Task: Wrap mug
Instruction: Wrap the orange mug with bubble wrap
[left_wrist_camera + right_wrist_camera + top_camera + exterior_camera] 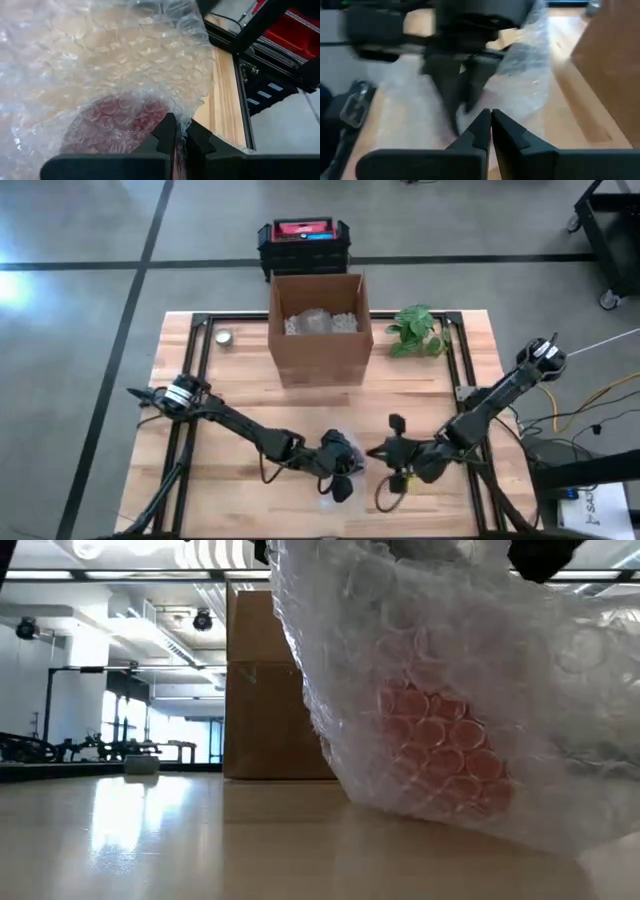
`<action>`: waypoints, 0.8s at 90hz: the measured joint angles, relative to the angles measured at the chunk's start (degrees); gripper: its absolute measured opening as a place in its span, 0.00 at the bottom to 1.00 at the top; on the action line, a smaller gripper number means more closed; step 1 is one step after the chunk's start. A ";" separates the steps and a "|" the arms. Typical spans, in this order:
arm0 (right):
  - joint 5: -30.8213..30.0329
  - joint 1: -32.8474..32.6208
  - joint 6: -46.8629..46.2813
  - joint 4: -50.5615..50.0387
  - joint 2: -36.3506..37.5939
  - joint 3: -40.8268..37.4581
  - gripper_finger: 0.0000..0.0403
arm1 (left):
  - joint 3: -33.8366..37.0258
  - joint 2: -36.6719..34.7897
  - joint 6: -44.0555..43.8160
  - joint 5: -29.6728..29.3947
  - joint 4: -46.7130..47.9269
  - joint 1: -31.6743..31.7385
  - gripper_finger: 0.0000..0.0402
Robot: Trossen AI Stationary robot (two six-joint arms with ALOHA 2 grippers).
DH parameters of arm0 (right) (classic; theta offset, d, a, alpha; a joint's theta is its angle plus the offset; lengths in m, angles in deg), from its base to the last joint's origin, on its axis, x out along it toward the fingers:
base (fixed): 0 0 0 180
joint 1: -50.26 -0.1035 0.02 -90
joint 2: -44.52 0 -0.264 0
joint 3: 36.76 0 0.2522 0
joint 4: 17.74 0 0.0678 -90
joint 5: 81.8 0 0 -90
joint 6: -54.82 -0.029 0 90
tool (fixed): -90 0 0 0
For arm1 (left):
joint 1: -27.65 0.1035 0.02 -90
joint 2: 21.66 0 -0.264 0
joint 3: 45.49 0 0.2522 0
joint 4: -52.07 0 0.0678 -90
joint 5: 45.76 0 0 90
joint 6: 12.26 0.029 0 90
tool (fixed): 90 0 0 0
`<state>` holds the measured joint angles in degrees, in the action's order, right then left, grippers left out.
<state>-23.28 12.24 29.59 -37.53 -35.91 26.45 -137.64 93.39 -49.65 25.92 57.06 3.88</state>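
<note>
**Folding the wrap around the mug, mid-job**

Working at the near middle of the worktop [250, 395], you are partway through the wrapping step: the bubble wrap [450, 670] already drapes over the mug [440, 755], but it hangs loose and billowing rather than snug.

Your left tool [176, 131] sits right at the bundle, its two fingers pressed nearly together with a fold of the wrap pinched between them. Your right tool [490, 125] is just beside the bundle on the other side; its fingers are closed to a sliver, and I judge nothing is held in them, though the wrist view is too smeared to be certain about a thin edge of film.

The next move, as I read it, calls for your right tool to open and take a free edge of the sheet while your left holds its pinch, then to draw that edge across so the loose side folds shut. Keep the pull low and gentle; a slack sheet like this can slide off instead of tightening.

The mug itself shows only as a reddish shape through the bubbles, low in the bundle and near the worktop surface. Whether it stands upright or lies on its side, you cannot tell through the film. The cardboard box [320, 330] stands well behind.
</note>
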 joint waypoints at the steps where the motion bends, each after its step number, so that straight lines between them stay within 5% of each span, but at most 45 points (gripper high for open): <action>1: 0.74 0.23 0.12 0.20 -0.46 0.00 0.00 | 0.00 0.00 0.00 0.00 -0.01 0.00 0.01; 32: 5.18 2.33 0.57 2.55 -10.26 0.75 0.00 | 0.11 -0.35 1.19 1.83 0.65 0.02 0.04; 52: 6.03 2.38 2.46 2.17 -10.28 1.82 0.00 | -1.95 -3.41 5.65 5.83 3.99 0.25 0.22; 72: 6.47 2.38 2.46 1.66 -10.47 1.89 0.00 | -6.34 -8.18 7.44 3.73 19.12 0.13 0.39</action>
<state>-16.81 14.62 32.06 -35.87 -46.38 28.35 -143.98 85.20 -42.21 29.65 76.18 4.00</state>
